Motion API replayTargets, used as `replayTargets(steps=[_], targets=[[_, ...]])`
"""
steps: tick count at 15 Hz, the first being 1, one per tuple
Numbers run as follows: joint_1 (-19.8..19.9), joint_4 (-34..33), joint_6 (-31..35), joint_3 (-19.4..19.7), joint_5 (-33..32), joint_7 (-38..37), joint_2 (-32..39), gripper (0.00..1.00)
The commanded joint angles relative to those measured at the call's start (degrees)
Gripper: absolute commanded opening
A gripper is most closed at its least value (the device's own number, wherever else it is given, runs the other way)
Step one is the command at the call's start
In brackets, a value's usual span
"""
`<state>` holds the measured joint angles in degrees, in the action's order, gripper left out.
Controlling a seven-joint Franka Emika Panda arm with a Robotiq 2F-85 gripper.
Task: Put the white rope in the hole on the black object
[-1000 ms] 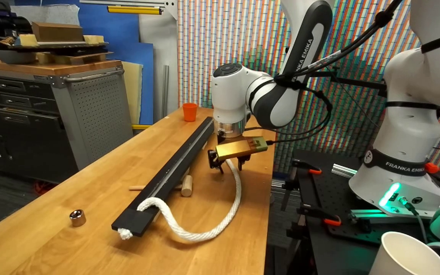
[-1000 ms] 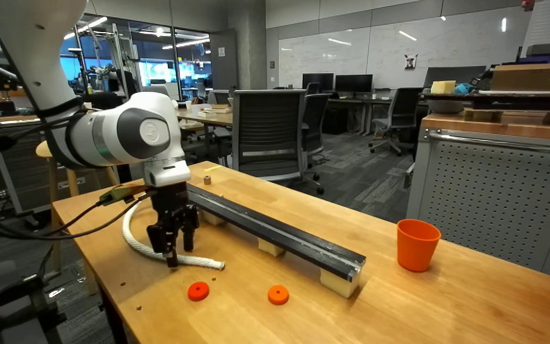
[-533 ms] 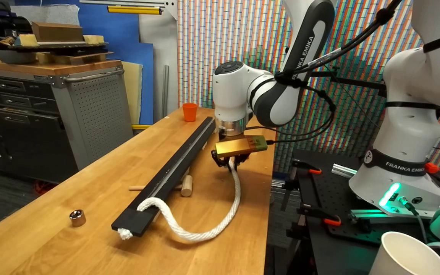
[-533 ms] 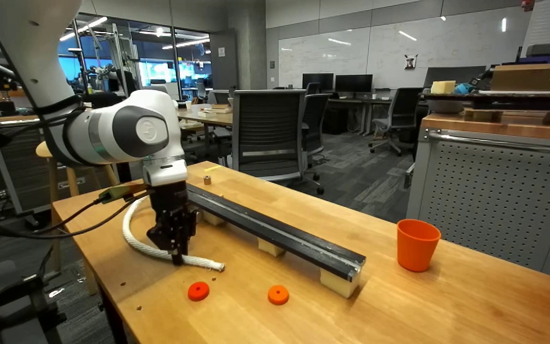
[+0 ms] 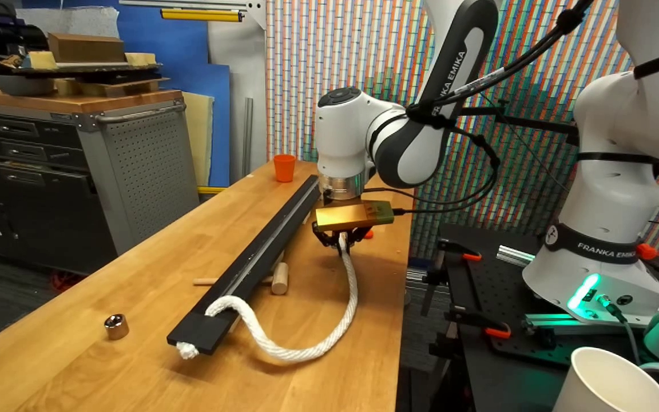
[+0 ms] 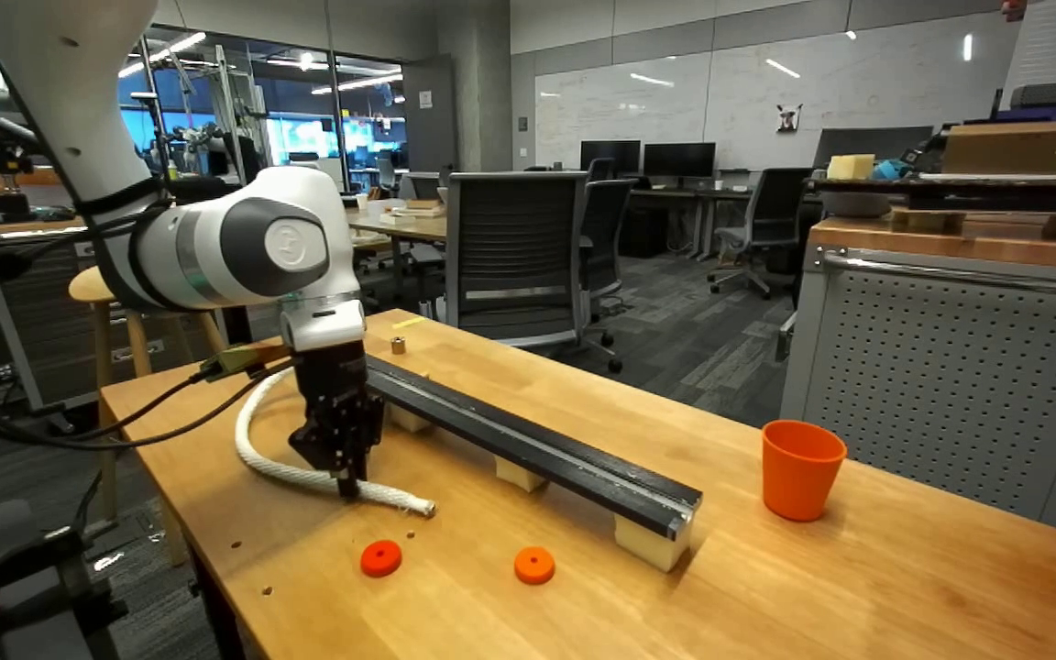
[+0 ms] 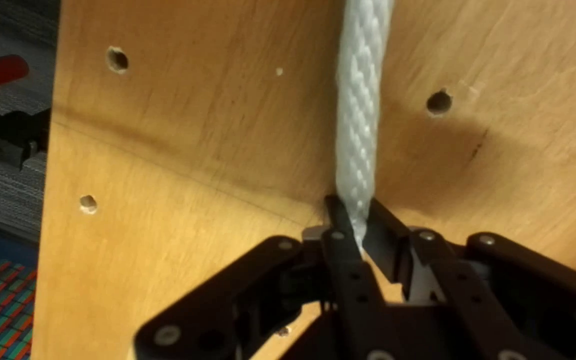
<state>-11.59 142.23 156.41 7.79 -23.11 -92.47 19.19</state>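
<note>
Thick white braided rope [image 5: 292, 355] is held near its loose tip by the black two-finger gripper [image 6: 347, 488], jaws closed — the groove [image 6: 565, 452] of the long black bar [image 6: 500, 440] lies roughly parallel, on the side opposite the white robot base [image 5: 615, 280] — sideways carry due, I judge.

This is a robot lab: a robot arm [image 6: 317, 225] over the surface [image 6: 812, 587], office chairs [image 6: 514, 243] and a whiteboard [image 6: 638, 110] past its far edge.
</note>
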Motion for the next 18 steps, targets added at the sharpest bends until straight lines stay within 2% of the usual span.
replayTargets(steps=[1, 8, 18], targets=[[-0.5, -3.2, -4.9, -0.5, 2.4, 3.3, -2.5, 0.04], [0.4, -10.0, -12.9, -0.4, -0.7, 5.4, -4.3, 0.04], [3.8, -18.7, -22.4, 1.5, -2.4, 2.6, -2.3, 0.04]])
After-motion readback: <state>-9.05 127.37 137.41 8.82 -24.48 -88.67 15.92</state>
